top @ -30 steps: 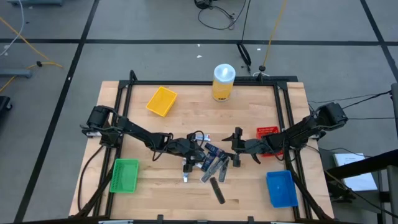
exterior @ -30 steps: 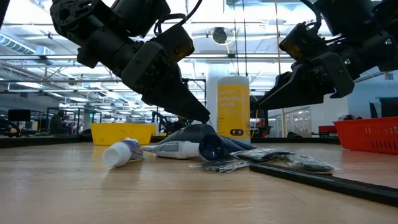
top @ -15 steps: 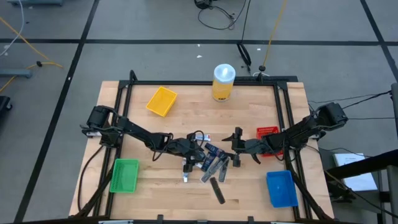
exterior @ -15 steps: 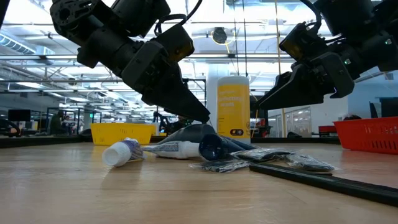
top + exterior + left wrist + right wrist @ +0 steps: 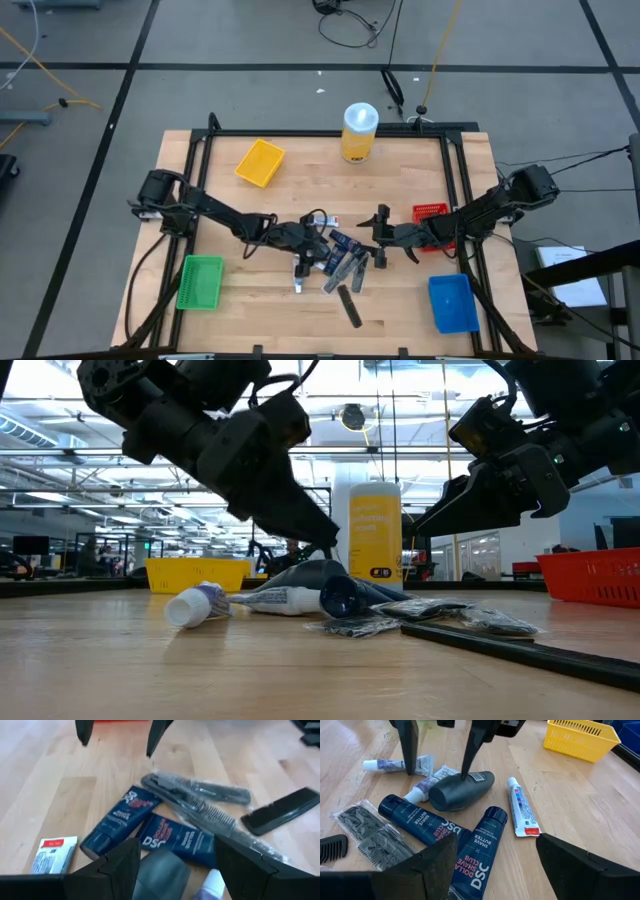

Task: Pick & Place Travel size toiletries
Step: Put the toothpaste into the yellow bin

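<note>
The travel size toiletries (image 5: 338, 262) lie in a loose heap at the table's middle: two dark blue tubes (image 5: 415, 822) (image 5: 480, 855), a white tube (image 5: 522, 812), small silver tubes (image 5: 395, 765), bagged combs (image 5: 365, 835), a black comb (image 5: 282, 810) and a dark grey oval case (image 5: 462, 787). My left gripper (image 5: 438, 775) is open over the heap's left side, slanting down, with the grey case (image 5: 162, 870) below its fingers. My right gripper (image 5: 372, 238) is open, just right of the heap and above the table. My left gripper has one fingertip (image 5: 465, 776) at the top of the dark grey case, coming from the table's left and slanting down. I cannot tell whether it touches the case. The case lies on the table among the tubes.
A tall yellow canister (image 5: 359, 132) stands at the far edge. Four small bins sit around the heap: yellow (image 5: 260, 162) far left, green (image 5: 200, 282) near left, red (image 5: 432, 215) right behind my right arm, blue (image 5: 452, 303) near right. A black frame (image 5: 190, 180) borders the table.
</note>
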